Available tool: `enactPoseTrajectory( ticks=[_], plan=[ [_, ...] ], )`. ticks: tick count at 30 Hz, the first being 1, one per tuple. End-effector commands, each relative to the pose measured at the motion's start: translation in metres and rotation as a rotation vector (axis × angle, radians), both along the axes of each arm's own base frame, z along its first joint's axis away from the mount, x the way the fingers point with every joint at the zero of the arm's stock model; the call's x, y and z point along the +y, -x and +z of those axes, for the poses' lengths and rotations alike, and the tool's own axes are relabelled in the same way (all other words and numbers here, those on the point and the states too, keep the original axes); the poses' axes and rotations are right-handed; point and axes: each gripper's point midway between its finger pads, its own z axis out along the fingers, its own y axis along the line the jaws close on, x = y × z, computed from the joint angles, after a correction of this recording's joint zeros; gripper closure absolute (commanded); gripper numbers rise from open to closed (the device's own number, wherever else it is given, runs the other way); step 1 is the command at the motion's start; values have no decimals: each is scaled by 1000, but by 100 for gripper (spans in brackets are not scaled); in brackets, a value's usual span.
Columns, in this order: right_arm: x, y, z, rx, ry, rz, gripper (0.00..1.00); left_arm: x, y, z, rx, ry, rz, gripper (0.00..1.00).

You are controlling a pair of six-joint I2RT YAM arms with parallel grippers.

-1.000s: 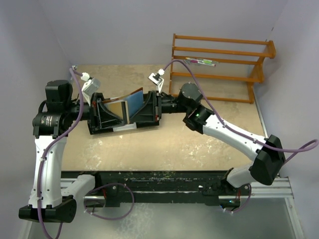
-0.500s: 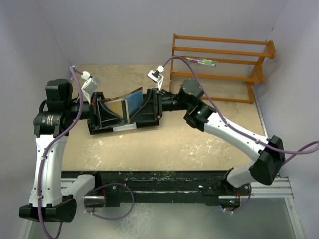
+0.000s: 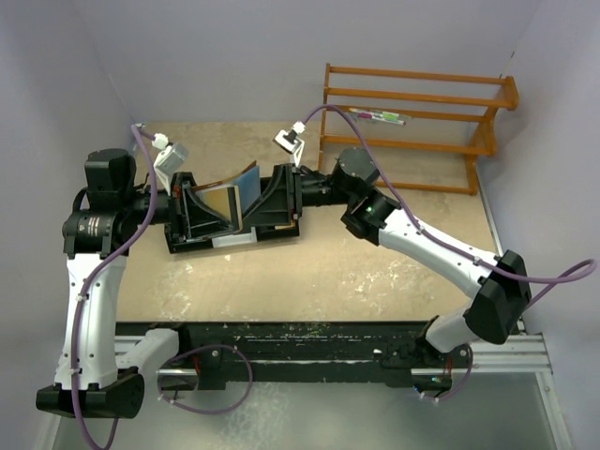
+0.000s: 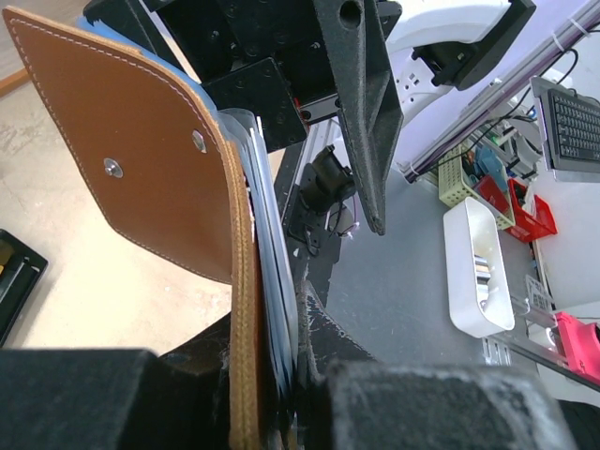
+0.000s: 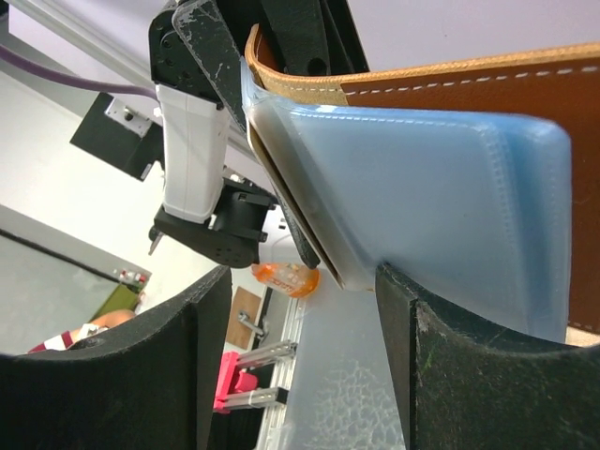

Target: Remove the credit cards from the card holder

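Over the table, I'm watching both arms meeting nose to nose. My left gripper is clamping the brown card holder by its lower edge, holding it up between them. My right gripper is standing wide, its jaws straddling the blue pocket without pinching. The credit cards are sitting inside, their long axis seemingly running across those open jaws.
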Motion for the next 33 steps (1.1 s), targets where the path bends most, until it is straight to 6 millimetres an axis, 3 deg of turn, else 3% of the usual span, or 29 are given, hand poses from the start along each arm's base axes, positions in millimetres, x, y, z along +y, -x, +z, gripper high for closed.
enactPoseTrajectory(
  ticks=[1, 13, 18, 27, 33],
  plan=[
    [13, -21, 13, -33, -48, -88, 33, -4, 34, 20, -27, 82, -155, 93],
    [15, -19, 7, -34, -47, -96, 36, -4, 41, 18, -24, 103, -188, 93],
    [13, -10, 17, -22, -74, -47, 41, -4, 41, 16, -16, 97, -177, 93],
    [12, -12, 29, -99, -45, -63, 51, -4, 30, 5, 6, 62, -123, 93],
    [11, -18, 34, -149, -22, -96, 51, -3, 18, -7, 24, 12, -71, 92]
  ],
)
